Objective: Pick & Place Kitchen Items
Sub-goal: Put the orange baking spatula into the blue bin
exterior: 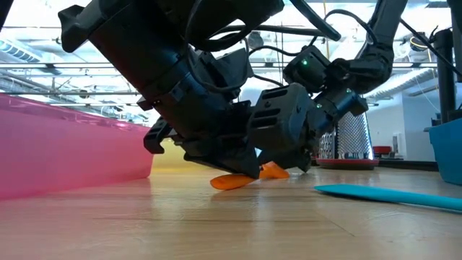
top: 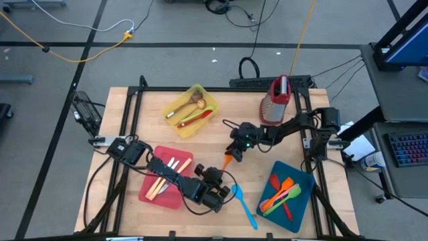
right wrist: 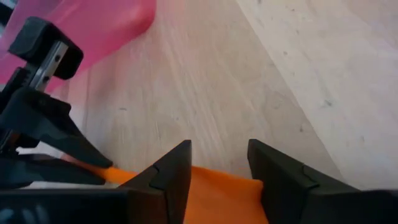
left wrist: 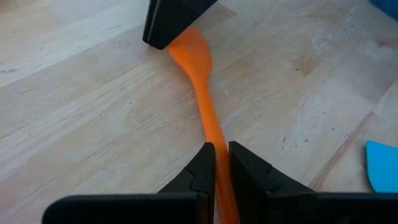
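The left gripper (left wrist: 222,163) pinches the orange spatula (left wrist: 200,74) by its handle. The right gripper (right wrist: 219,163) straddles the blade, fingers spread, likely for a handover between the 2 arms.

High view: overhead, straight down, far, whole table (top: 134,207). Low view: tabletop level, facing room, arms very close. Both wrist views: close, angled down at wood. All four share orange spatula (top: 227,161) (exterior: 234,180) (left wrist: 202,93) (right wrist: 217,196) near table centre.

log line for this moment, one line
left gripper shut on orange spatula handle | right gripper open astride its blade | spatula on table
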{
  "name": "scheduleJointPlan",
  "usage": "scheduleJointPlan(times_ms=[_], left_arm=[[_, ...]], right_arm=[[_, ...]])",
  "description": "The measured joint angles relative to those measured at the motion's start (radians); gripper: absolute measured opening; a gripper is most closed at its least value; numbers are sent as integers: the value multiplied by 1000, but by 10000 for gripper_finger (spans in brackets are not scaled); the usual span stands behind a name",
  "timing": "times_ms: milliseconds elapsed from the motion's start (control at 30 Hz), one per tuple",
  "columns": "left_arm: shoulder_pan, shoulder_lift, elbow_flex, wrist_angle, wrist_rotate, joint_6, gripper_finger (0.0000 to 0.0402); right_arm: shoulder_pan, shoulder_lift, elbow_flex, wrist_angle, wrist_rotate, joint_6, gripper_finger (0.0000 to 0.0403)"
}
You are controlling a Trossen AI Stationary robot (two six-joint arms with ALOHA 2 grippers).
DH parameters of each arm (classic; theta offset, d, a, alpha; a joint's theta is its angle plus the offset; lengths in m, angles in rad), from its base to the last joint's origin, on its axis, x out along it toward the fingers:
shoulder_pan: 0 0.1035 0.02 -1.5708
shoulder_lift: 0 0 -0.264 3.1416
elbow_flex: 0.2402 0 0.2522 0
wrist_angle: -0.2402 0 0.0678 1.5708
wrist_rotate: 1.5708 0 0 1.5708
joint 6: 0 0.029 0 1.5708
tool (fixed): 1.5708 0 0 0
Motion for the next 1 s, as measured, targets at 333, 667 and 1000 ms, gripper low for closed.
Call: scheduleJointPlan(times_ms=[333, 667, 1000], left_arm=[[0, 1, 1, -28, 7, 11, 37], [0, 1, 1, -28, 7, 5, 37], [0, 1, 1, -27, 7, 4, 37]], right_arm=[[5, 2, -85, -4, -72, -70, 77], [-12, -6, -150, 1, -89, -114, 87], [-11, -7, -153, 17, -163, -164, 144]])
